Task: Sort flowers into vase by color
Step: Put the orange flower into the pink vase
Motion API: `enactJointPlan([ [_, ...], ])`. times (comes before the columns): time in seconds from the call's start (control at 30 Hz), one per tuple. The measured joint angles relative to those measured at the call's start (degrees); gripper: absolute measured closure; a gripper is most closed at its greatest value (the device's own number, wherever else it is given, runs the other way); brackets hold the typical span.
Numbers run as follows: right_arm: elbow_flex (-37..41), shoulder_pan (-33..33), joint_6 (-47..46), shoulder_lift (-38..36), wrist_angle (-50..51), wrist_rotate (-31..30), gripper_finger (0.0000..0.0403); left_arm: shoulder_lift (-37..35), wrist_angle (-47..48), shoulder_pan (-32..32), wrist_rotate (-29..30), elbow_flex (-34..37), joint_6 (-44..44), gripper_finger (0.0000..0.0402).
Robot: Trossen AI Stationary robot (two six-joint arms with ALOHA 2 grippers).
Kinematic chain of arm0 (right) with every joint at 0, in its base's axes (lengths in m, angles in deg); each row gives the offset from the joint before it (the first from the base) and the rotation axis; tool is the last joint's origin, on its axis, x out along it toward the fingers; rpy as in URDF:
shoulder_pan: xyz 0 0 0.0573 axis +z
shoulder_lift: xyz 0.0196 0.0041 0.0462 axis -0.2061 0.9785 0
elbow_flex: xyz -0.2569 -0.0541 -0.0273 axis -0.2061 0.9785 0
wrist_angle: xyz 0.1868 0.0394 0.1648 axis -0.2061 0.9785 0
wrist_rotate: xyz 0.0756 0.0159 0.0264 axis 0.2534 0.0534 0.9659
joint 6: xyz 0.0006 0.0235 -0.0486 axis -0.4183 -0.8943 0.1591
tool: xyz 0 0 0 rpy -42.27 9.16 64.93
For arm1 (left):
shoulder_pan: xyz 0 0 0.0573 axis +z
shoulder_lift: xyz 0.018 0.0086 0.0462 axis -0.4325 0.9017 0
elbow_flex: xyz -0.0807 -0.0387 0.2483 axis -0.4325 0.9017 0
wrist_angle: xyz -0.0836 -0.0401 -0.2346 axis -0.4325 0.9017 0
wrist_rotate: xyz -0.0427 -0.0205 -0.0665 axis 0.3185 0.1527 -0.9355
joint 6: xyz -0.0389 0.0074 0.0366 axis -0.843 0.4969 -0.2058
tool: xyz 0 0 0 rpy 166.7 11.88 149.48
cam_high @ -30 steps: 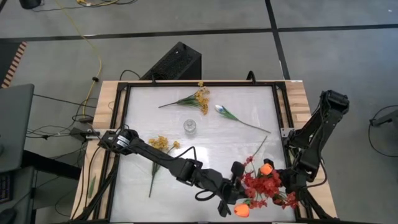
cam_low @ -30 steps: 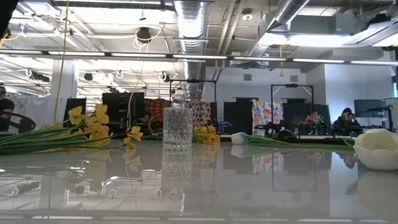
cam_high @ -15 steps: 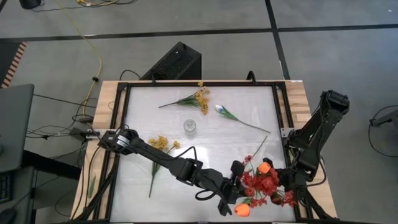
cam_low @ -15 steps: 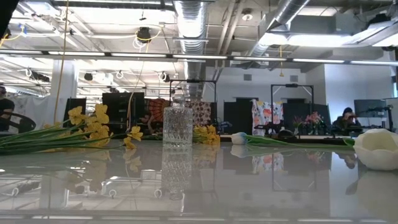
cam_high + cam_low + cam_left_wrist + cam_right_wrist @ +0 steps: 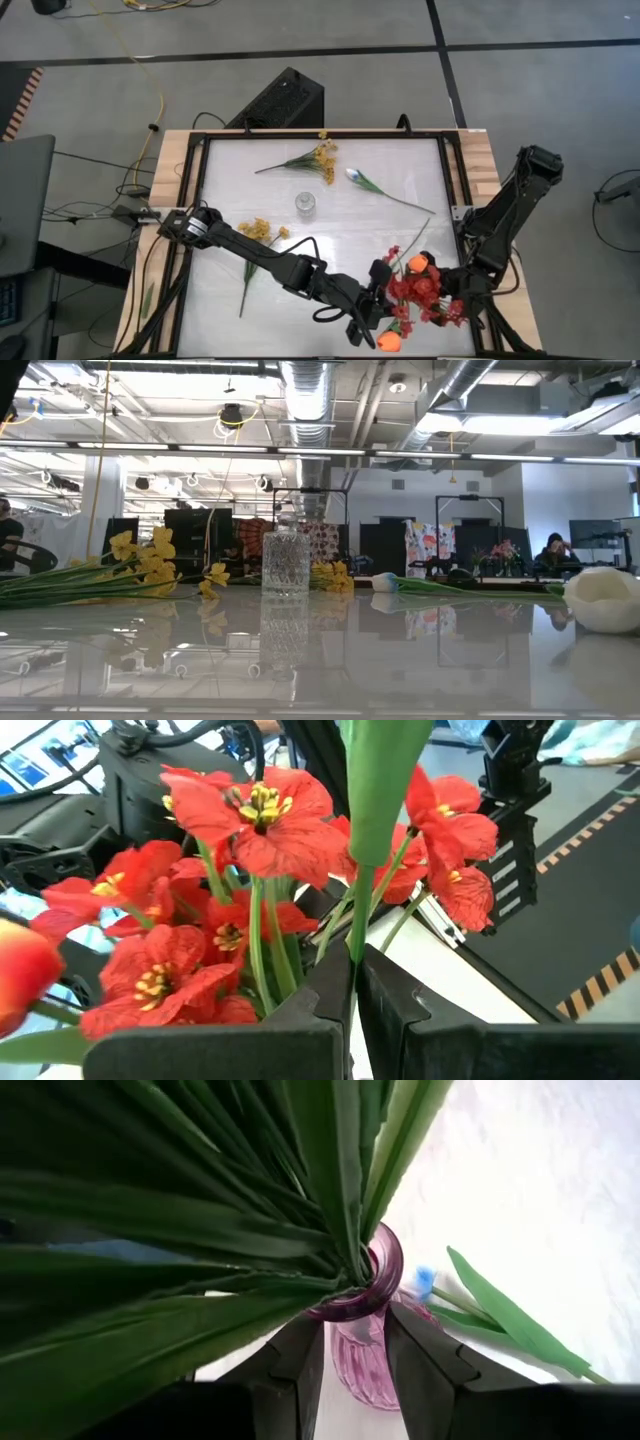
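Note:
A bunch of red blossom sprays with an orange tulip bud stands in a purple glass vase at the table's near right; in the high view the blossoms hide the vase. My right gripper is shut on that vase. My left gripper reaches in from the left and is shut on one green stem beside the red blossoms. A second orange bud is up in the air by the near edge. A clear glass vase stands mid-table. My left gripper pinches a single green stem between its two fingers, which lie across it. The stem rises upright past the fingers into a broad green leaf. Which blossom it carries I cannot tell. My right gripper holds the purple vase by its narrow neck, just under the flared rim, one finger on each side. Green leaves and stems fill the mouth. Whether its base is on the table I cannot tell.
Two yellow sprays lie on the table, one far and one at the left. A white tulip lies right of the clear vase, its stem running toward the right edge. A white rounded thing sits at the low view's right.
My right gripper has moved a little toward the table's left with the purple vase, and the red bunch and its orange bud have shifted left with it. My left gripper has stayed shut on the stem.

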Motion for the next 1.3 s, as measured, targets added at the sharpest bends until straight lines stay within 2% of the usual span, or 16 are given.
enactJointPlan([
  [0.33, 0.0, -0.1, -0.2, 0.0, -0.3, 0.0, 0.027, -0.1, 2.6, 0.4, -0.2, 0.0, -2.1, 0.0402],
  [1.0, 0.0, -0.1, 0.4, 0.0, -0.7, 0.1, 0.027, -0.1, 0.8, 2.0, 2.7, 0.0, -1.8, 0.0402],
  [1.3, 0.0, -0.1, 0.6, 0.0, -0.8, 0.0, 0.027, -0.1, 1.7, 2.9, 1.3, 0.0, -4.2, 0.0402],
])
